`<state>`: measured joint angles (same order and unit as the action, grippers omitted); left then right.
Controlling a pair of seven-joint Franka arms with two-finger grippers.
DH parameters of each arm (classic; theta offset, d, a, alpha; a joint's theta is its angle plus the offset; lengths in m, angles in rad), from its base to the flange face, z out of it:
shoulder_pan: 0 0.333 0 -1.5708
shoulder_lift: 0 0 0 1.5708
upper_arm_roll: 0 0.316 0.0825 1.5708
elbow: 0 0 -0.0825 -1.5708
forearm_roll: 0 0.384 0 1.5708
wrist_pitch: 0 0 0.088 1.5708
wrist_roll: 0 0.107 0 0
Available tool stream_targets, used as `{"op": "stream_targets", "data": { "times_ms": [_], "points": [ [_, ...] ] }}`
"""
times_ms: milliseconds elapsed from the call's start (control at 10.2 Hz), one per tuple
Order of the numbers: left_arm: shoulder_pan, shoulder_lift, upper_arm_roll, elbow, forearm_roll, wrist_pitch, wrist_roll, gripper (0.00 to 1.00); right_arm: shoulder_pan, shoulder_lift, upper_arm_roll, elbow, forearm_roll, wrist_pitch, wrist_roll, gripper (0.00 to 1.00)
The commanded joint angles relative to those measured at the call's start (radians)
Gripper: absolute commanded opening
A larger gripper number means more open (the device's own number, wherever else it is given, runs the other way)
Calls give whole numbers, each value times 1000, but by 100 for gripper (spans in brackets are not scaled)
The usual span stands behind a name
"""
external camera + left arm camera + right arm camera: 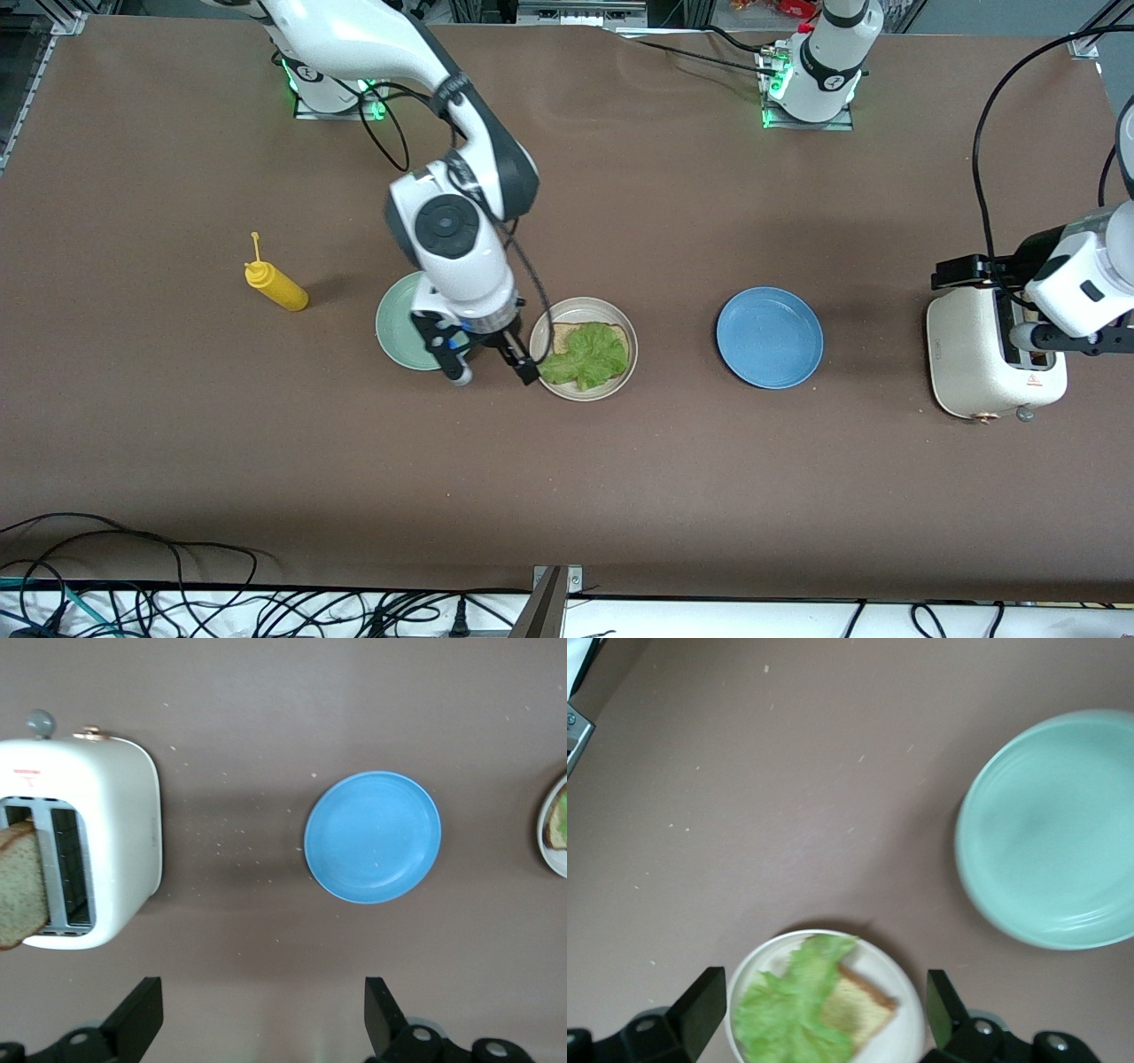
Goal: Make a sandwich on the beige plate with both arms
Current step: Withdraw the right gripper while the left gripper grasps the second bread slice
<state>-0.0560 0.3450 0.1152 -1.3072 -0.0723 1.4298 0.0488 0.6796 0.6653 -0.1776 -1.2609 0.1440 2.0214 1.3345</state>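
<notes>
The beige plate (622, 372) holds one bread slice (564, 336) with a ruffled green lettuce leaf (586, 356) on top. My right gripper (492, 365) is open and empty, well above that plate's edge beside the mint-green plate. In the right wrist view the plate (899, 979), lettuce (788, 1010) and bread (864, 1012) lie between its open fingers (702, 1001). A second bread slice (19, 886) stands in a slot of the white toaster (115, 815). My left gripper (1085, 341) is open and empty, up over the toaster (974, 354).
A mint-green plate (397, 330) lies beside the beige plate, toward the right arm's end. A blue plate (769, 337) lies between the beige plate and the toaster. A yellow squeeze bottle (276, 285) lies toward the right arm's end. Cables run along the table's near edge.
</notes>
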Motion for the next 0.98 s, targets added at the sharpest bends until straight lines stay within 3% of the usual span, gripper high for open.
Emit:
{"op": "stream_targets", "data": {
  "times_ms": [0, 488, 586, 879],
  "points": [
    [42, 23, -8, -6, 45, 41, 54, 100, -93, -113, 7, -23, 69, -203, -266, 100],
    [168, 31, -9, -121, 94, 231, 322, 100, -378, -271, -2, -47, 100, -556, -956, 100],
    [185, 32, -9, -133, 94, 251, 360, 100, -406, -304, -34, -92, 100, -566, -1127, 100],
    [215, 57, -9, -132, 97, 276, 468, 100, -408, -352, -213, -210, 141, -552, -1602, 100]
  ]
}}
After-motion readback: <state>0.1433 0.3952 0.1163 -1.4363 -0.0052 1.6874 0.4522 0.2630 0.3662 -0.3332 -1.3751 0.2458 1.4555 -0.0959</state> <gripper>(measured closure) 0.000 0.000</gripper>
